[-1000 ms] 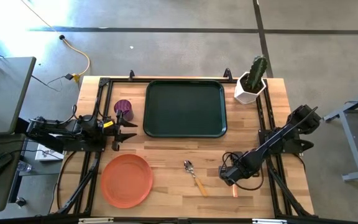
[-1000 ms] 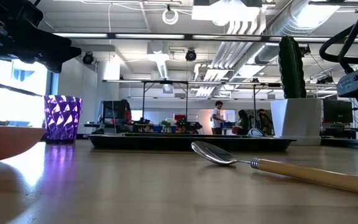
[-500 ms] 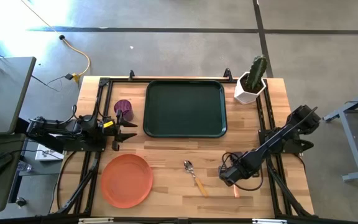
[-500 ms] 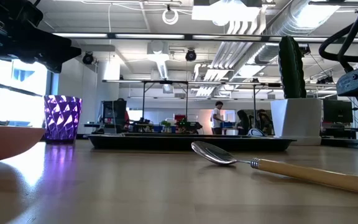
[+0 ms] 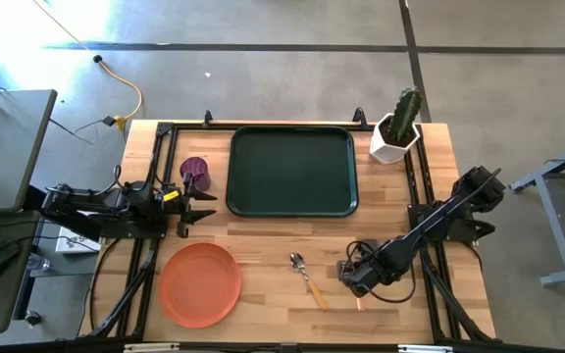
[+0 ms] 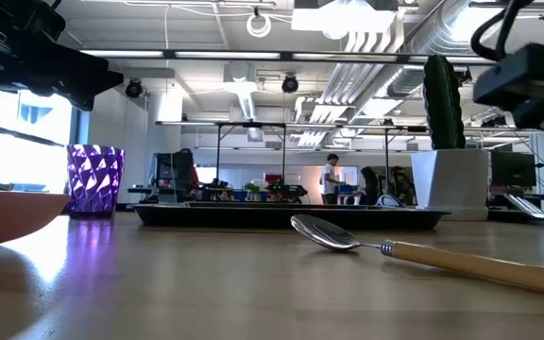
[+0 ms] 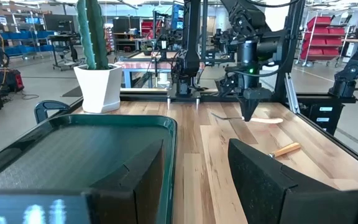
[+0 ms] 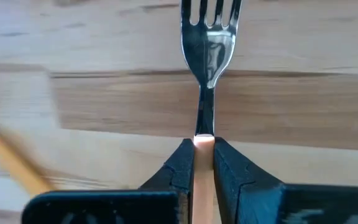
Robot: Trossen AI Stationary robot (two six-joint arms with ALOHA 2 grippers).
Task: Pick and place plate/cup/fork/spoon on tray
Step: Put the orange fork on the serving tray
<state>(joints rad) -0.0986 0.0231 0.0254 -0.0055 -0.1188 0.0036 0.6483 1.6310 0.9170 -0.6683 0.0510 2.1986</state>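
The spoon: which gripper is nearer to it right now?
Right. The right gripper, shut on the fork, sits just beside the spoon at the table's front. The left gripper waits open across the table, by the cup.

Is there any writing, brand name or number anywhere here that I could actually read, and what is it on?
None can be read.
Pale marks on the dark block at the near edge of the left wrist view: too blurred to read.
The tray, plate, cup and fork show no lettering.
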